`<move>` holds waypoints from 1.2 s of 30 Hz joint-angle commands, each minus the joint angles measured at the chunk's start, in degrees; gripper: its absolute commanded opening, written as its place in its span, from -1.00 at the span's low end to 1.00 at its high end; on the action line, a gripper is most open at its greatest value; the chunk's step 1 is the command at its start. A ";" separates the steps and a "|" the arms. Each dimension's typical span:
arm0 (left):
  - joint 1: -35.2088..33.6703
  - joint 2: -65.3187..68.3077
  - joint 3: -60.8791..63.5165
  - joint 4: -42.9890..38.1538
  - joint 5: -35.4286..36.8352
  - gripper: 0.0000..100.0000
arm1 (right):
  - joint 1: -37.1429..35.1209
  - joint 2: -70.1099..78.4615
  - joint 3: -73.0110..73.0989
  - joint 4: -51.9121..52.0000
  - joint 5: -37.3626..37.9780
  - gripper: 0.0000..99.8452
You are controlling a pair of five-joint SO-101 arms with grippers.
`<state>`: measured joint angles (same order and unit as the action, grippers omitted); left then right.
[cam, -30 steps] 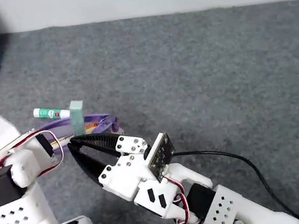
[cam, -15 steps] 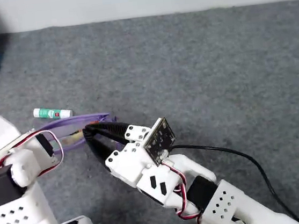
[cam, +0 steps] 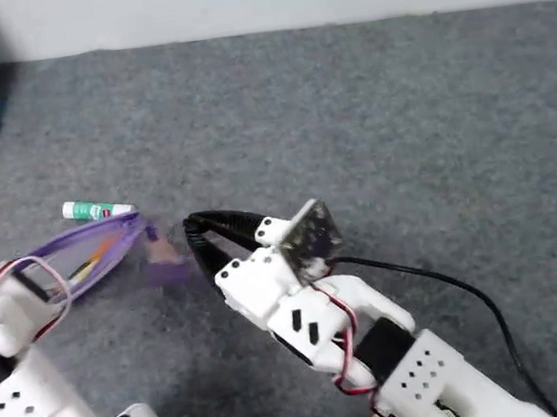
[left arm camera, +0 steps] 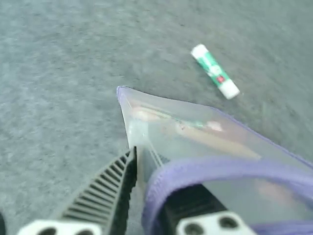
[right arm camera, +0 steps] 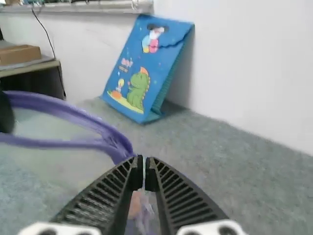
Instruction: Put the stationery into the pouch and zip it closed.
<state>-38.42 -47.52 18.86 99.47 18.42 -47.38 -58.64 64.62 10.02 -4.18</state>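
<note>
The pouch (cam: pixel 97 245), clear with a purple rim, is held up by the left gripper at the left of the high view, over the grey carpeted table (cam: pixel 401 134). It is mouth-open, its rim spread in a narrow loop. The left gripper (left arm camera: pixel 146 178) is closed on it: in the left wrist view one ribbed black finger presses the outside of the clear wall and the other sits inside, under the purple rim, with the wall pinched between them. Through the plastic, at the centre of that view, show a few long pale and orange things (left arm camera: pixel 210 134); what they are cannot be told.

A glue stick (cam: pixel 98 210), white with a green band, lies on the table just above the pouch in the high view, outside it and apart from both grippers. In the left wrist view it sits at the upper right, beyond the pouch's far corner.

The right gripper (cam: pixel 196 240) is at the centre left of the high view, just right of the pouch's end. Its fingers are pressed together at the tips in the right wrist view, right beside the end of the purple rim (right arm camera: pixel 73 127). Whether they pinch anything of the pouch cannot be told.

A blue paper bag (right arm camera: pixel 146 68) with a dinosaur picture leans against the wall in the upper left corner.
</note>
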 commanded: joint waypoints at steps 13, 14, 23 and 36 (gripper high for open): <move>-14.33 -0.35 -4.53 0.44 -2.73 -0.98 | 0.22 45.67 -26.81 -0.57 0.00 -0.66; -15.38 -0.35 -4.88 0.44 -2.81 -0.98 | 0.22 48.22 -28.75 -0.57 0.00 -0.61; -21.01 -0.26 -5.14 0.53 -6.33 -0.98 | -1.36 68.62 -46.68 -0.40 0.44 -0.56; -20.92 -0.26 -5.05 0.53 -6.33 -0.98 | -4.00 96.22 -73.49 0.84 6.95 -0.56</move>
<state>-58.90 -47.52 18.15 99.47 12.62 -49.93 35.78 -1.67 10.02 0.22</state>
